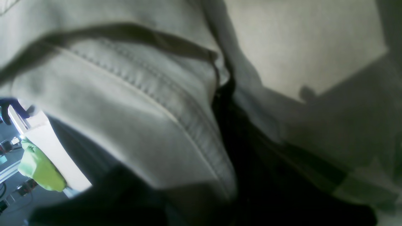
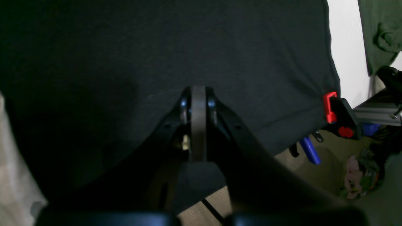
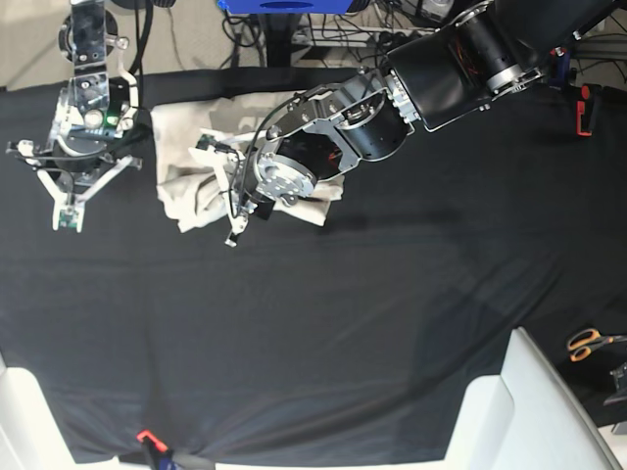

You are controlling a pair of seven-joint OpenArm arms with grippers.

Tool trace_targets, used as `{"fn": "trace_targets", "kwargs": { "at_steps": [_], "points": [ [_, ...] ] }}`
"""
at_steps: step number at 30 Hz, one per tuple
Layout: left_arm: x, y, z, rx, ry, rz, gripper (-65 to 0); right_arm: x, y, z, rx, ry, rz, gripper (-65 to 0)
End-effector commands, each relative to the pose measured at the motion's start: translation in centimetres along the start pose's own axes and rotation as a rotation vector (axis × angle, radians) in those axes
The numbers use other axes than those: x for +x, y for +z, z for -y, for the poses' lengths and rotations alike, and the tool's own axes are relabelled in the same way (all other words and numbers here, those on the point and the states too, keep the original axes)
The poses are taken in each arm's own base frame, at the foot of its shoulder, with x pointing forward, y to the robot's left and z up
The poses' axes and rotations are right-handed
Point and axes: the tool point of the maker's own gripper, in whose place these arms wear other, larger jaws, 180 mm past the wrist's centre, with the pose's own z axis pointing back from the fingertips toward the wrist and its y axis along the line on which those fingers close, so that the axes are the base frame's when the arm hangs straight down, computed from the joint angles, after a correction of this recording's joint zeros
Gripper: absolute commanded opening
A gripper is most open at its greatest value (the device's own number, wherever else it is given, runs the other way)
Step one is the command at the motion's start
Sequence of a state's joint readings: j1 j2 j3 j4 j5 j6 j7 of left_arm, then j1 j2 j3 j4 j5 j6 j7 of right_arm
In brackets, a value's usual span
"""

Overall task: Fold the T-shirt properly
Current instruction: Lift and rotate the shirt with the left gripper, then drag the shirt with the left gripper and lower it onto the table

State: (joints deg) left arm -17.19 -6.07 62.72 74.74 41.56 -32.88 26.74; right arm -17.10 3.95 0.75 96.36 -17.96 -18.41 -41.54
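The cream T-shirt (image 3: 181, 181) lies crumpled at the back left of the black tablecloth (image 3: 343, 323). My left gripper (image 3: 230, 196) reaches into the bunched cloth from the right. In the left wrist view the T-shirt (image 1: 141, 103) fills the frame, with a stitched hem draped close over the camera and hiding the fingers. My right gripper (image 3: 64, 217) is shut and empty, above bare tablecloth to the left of the shirt. In the right wrist view the right gripper (image 2: 198, 94) has its jaws together, and a strip of the T-shirt (image 2: 12, 175) shows at the left edge.
Red clamps (image 3: 586, 108) (image 2: 329, 106) hold the tablecloth at its edges, and another clamp (image 3: 149, 443) sits at the front. Orange-handled scissors (image 3: 586, 342) lie at the right edge. White panels (image 3: 509, 411) stand at the front corners.
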Motion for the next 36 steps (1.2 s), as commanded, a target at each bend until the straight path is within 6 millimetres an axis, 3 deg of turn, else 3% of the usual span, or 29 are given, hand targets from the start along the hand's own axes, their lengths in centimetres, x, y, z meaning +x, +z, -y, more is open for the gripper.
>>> {"fn": "trace_targets", "kwargs": {
  "at_steps": [1,13,21,29,33,36],
  "points": [
    [0.2,0.3,-2.4,0.054,-0.004,0.012,-65.0,1.0,0.1,0.6,-0.018,-0.003,0.039,-65.0],
    [-0.9,0.3,-3.3,0.066,-0.006,-0.015,-65.0,1.0,0.1,0.7,-0.021,-0.004,0.04,-65.0],
    [-2.4,-0.5,-2.3,0.029,-0.002,-0.055,-65.0,1.0,0.1,0.7,-0.019,-0.003,0.04,-65.0],
    [-3.3,-0.2,-4.5,0.066,-0.016,-0.072,-27.2,1.0,0.1,0.5,-0.016,-0.001,0.041,-65.0],
    [-4.0,0.1,-6.6,0.101,-0.03,-0.087,-15.8,1.0,0.1,0.5,-0.016,0.0,0.04,-65.0],
    [-4.6,0.5,-8.5,0.133,-0.044,-0.1,-12.3,1.0,0.1,0.5,-0.016,0.0,0.04,-65.0]
  ]
}}
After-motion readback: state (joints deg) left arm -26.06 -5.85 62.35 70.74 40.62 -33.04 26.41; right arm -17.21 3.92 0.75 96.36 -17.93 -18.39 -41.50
